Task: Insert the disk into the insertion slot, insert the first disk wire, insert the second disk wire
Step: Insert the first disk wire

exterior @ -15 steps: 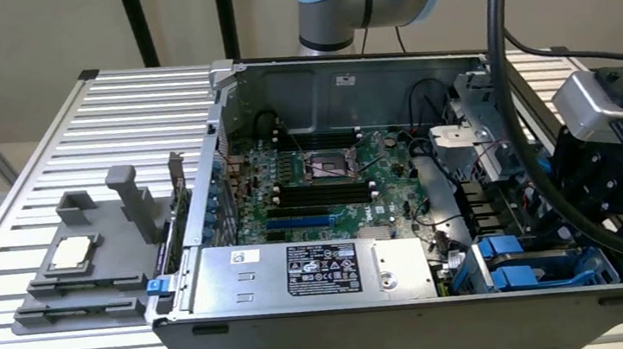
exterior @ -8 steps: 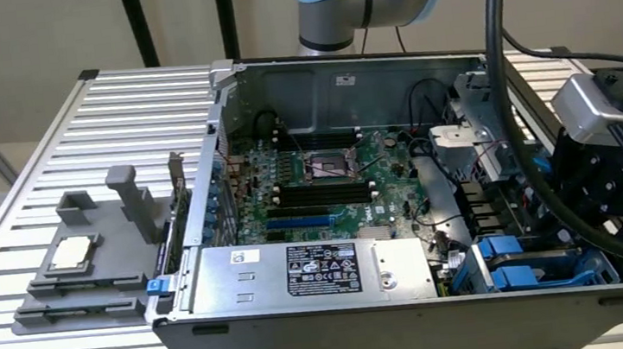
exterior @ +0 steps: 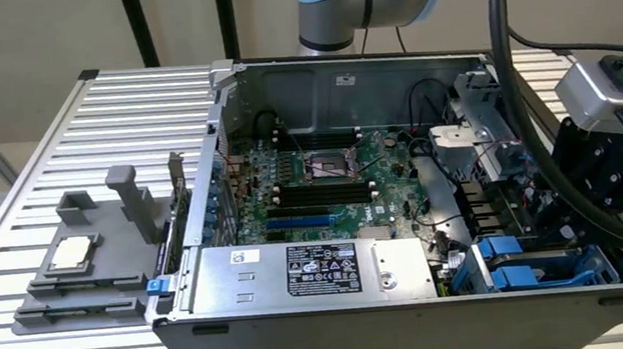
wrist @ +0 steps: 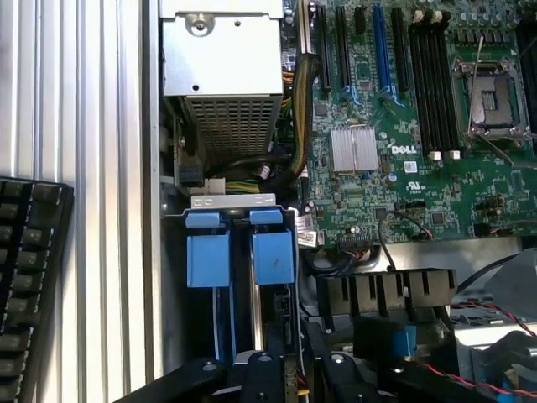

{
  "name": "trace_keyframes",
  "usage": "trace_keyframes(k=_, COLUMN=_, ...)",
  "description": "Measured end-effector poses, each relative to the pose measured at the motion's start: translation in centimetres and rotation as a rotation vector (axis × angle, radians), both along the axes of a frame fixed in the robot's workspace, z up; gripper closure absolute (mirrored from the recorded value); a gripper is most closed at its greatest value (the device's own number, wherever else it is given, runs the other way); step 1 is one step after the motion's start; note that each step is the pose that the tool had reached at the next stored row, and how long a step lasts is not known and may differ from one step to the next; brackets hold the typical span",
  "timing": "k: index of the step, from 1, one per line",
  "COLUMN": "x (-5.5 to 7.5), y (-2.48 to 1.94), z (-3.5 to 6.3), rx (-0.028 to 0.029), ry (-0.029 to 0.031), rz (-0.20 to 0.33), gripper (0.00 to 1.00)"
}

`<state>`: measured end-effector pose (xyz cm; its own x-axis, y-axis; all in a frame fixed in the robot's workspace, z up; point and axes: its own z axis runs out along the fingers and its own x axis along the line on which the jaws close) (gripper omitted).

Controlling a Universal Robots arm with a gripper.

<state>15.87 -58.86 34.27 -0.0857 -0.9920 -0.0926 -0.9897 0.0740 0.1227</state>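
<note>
- The end effector hangs low inside the open computer case, at the corner on the exterior view's right. It is directly over the insertion slot. It is narrow, only part open; whether it is holding something, I cannot tell.
- The slot is the metal bay just beside the power supply. Two bright blue tabs sit side by side at its mouth, and blue rails run off beneath the tool.
- A pale metal edge runs between the tabs. It may be the disk seen edge-on, but no label shows, so I cannot say for sure.
- By my judgement the work in hand is the disk step at this bay. To do it well, keep the carrier square to the rails and push straight along them, never at a slant.
- The blue plastic probably flexes and forgives a small error. The sheet-metal walls look stiff and sharp-edged and likely will not.
- Thin red and black wires lie close to the tool, where they could snag or be pinched.
- The power supply is dull grey steel with a perforated side.
- The motherboard is green and crowded, with long black and blue sockets and a finned silver heat sink.
- The table is ribbed metal slats, and a black keyboard lies on it.
</note>
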Motion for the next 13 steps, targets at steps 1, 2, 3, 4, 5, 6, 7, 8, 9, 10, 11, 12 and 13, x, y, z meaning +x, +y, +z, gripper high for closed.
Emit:
trace_keyframes(k=1, x=-0.29, y=-0.07, z=0.08, rx=0.0, ry=0.0, rz=0.0, gripper=0.75)
trace_keyframes(k=2, x=-0.61, y=-0.14, z=0.15, rx=0.0, ry=0.0, rz=0.0, gripper=0.75)
trace_keyframes(k=3, x=-0.93, y=-0.19, z=0.19, rx=0.0002, ry=-0.0001, rz=0.0, gripper=0.75)
trace_keyframes(k=4, x=-1.09, y=-0.2, z=0.2, rx=0.0002, ry=-0.0001, rz=0.0, gripper=0.75)
trace_keyframes(k=5, x=-1.09, y=-0.21, z=0.2, rx=0.0003, ry=0.0, rz=0.0, gripper=0.75)
trace_keyframes(k=6, x=-1.09, y=-0.21, z=0.22, rx=0.0011, ry=0.0, rz=0.0, gripper=0.75)
trace_keyframes(k=7, x=-1.09, y=-0.21, z=0.22, rx=0.0023, ry=0.0001, rz=-0.001, gripper=0.75)
trace_keyframes(k=8, x=-1.09, y=-0.21, z=0.21, rx=0.0036, ry=0.0, rz=-0.001, gripper=0.75)
trace_keyframes(k=9, x=-1.09, y=-0.21, z=0.22, rx=0.0047, ry=0.0, rz=-0.002, gripper=0.75)
trace_keyframes(k=10, x=-1.09, y=-0.21, z=0.21, rx=0.0061, ry=0.0, rz=-0.002, gripper=0.75)
trace_keyframes(k=11, x=-1.09, y=-0.21, z=0.21, rx=0.0073, ry=0.0, rz=-0.003, gripper=0.75)
trace_keyframes(k=12, x=-1.09, y=-0.21, z=0.22, rx=0.0084, ry=0.0, rz=-0.003, gripper=0.75)
trace_keyframes(k=13, x=-1.09, y=-0.21, z=0.21, rx=0.0097, ry=0.0, rz=-0.003, gripper=0.75)
